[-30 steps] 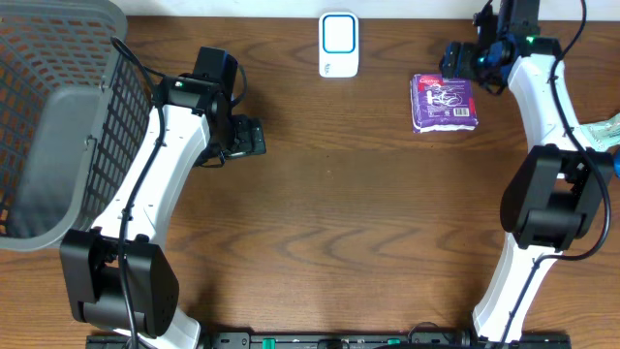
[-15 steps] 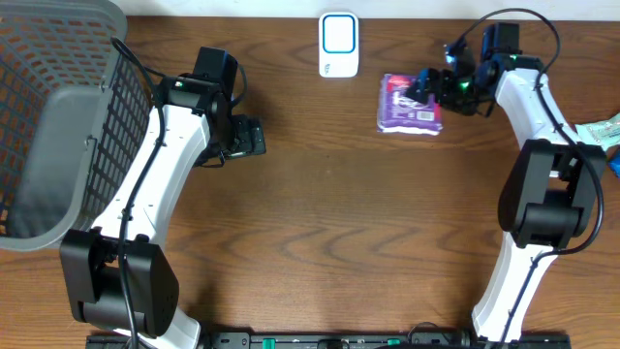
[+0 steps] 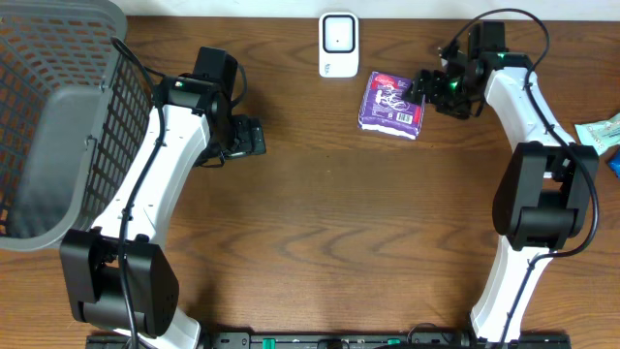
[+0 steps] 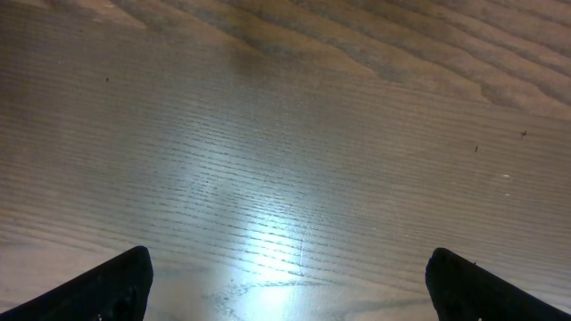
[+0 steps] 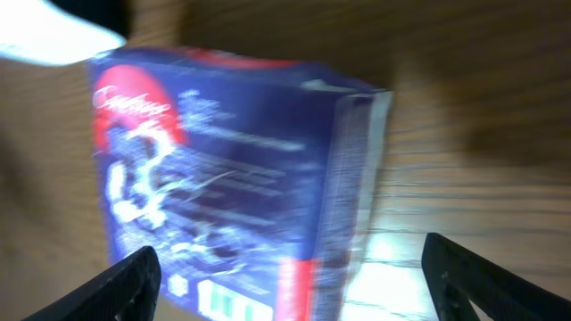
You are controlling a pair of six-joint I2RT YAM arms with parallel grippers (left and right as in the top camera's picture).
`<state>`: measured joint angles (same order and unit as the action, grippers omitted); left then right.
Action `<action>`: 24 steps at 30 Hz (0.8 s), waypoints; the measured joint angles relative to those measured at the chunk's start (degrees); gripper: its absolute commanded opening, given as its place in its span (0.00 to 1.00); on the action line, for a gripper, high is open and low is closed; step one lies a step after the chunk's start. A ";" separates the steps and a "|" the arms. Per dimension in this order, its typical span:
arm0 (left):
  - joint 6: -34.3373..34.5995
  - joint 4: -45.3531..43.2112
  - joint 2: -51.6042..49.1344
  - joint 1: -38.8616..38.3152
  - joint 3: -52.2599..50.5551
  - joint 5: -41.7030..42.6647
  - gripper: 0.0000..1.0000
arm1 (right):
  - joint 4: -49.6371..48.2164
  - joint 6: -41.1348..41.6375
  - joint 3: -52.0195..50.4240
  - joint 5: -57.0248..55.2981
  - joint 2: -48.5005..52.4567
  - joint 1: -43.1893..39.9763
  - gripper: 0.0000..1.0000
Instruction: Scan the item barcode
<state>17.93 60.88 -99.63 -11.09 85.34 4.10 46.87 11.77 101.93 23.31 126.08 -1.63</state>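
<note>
**Purple packet lying flat, just off the scanner's corner**

I'm looking down at the purple packet [image 3: 392, 102], and it's lying flat, face up. It's showing white scribbled artwork with a red patch at one corner, and its outline is sitting slightly skewed. It's resting just beside the scanner [image 3: 338, 45], below it and to its right in the overhead view, and the two aren't touching. The scanner is a small white unit with a pale, dark-rimmed window, and it's lying flat too. In my right wrist view the packet is filling the left and middle of the picture, blurred. Pale lettering on red is showing at its top left, and a small pale barred patch [image 5: 219, 299] is sitting low on its face.
</note>
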 measured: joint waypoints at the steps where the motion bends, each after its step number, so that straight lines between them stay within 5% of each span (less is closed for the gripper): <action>1: 0.00 0.00 0.00 0.00 0.00 0.00 0.98 | -0.17 0.48 0.00 -1.01 0.00 -0.04 0.88; 10: 0.00 0.00 0.00 0.00 0.00 0.00 0.98 | -3.39 3.37 0.00 -3.65 0.92 0.15 0.86; 16: 0.00 0.00 0.00 0.00 0.00 0.00 0.98 | -6.86 3.96 0.00 -2.95 2.73 0.15 0.71; 24: -0.02 0.00 0.00 0.00 0.00 0.00 0.98 | -8.50 2.95 0.02 3.74 5.77 0.09 0.14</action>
<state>17.91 60.88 -99.63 -11.09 85.34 4.10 38.37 14.72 101.95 27.05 131.85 -1.54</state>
